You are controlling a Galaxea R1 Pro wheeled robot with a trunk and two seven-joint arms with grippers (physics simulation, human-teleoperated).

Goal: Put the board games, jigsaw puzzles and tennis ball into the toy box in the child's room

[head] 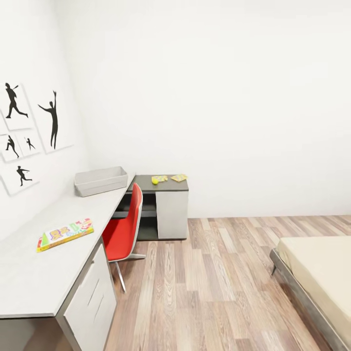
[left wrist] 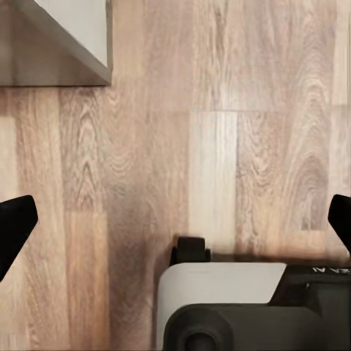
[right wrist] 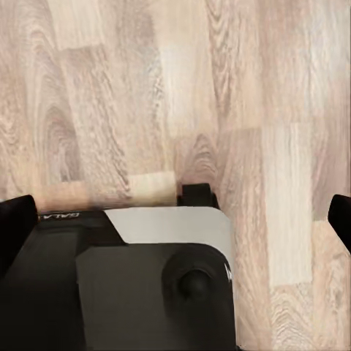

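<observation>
The toy box (head: 100, 181) sits on the table (head: 39, 273) against the wall, and nearer us on that same grey top lies a board game (head: 65, 234) with its bright yellow, red and green cover. On the dark corner section we spot the tennis ball (head: 155, 181) resting in front of one jigsaw puzzle (head: 159, 179), a second puzzle (head: 179, 178) just beside it, the red chair (head: 124, 233) tucked in below and the bed (head: 321, 273) off to the right. Down at our wrists, the left gripper (left wrist: 175, 219) and right gripper (right wrist: 175, 219) hang over the wood floor (head: 219, 292) with jaws wide apart, holding nothing.
</observation>
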